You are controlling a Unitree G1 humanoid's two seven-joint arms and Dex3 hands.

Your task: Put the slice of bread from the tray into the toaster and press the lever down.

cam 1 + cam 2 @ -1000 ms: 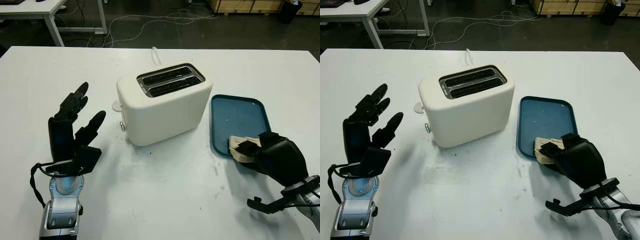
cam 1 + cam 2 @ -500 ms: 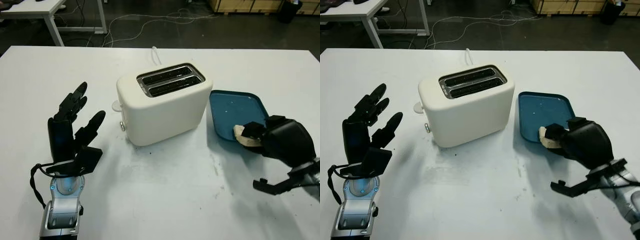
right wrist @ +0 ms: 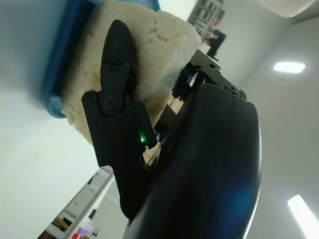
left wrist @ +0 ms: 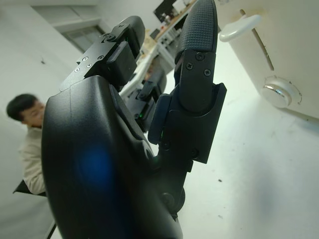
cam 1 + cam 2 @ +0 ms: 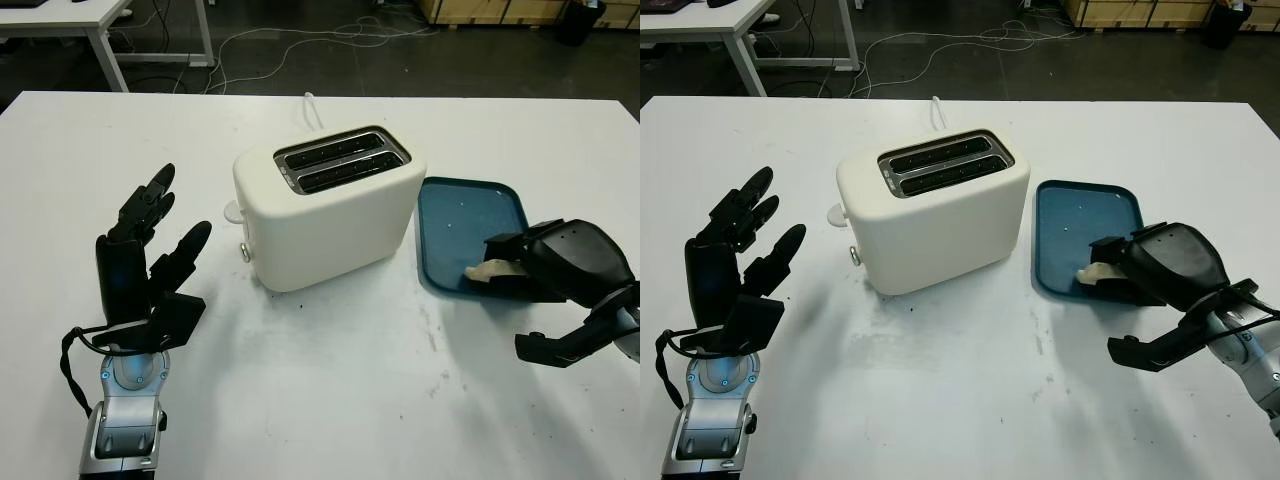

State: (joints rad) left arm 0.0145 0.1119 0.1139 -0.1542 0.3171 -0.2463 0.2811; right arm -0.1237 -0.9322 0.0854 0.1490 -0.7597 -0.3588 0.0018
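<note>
Right hand (image 5: 560,262) is gripping the bread slice (image 5: 488,270), fingers (image 3: 115,64) curled on it, above the tray (image 5: 465,215). Should be keeping it upright, aligning with the toaster (image 5: 330,205) slot. Left hand (image 5: 145,265) open, idling over the tabletop (image 5: 330,390).

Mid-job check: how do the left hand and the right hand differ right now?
The right hand is shut on the slice of bread over the blue tray; the left hand is open, holding nothing. The right sits beside the toaster's far side, the left on its lever side. Both are black.
</note>
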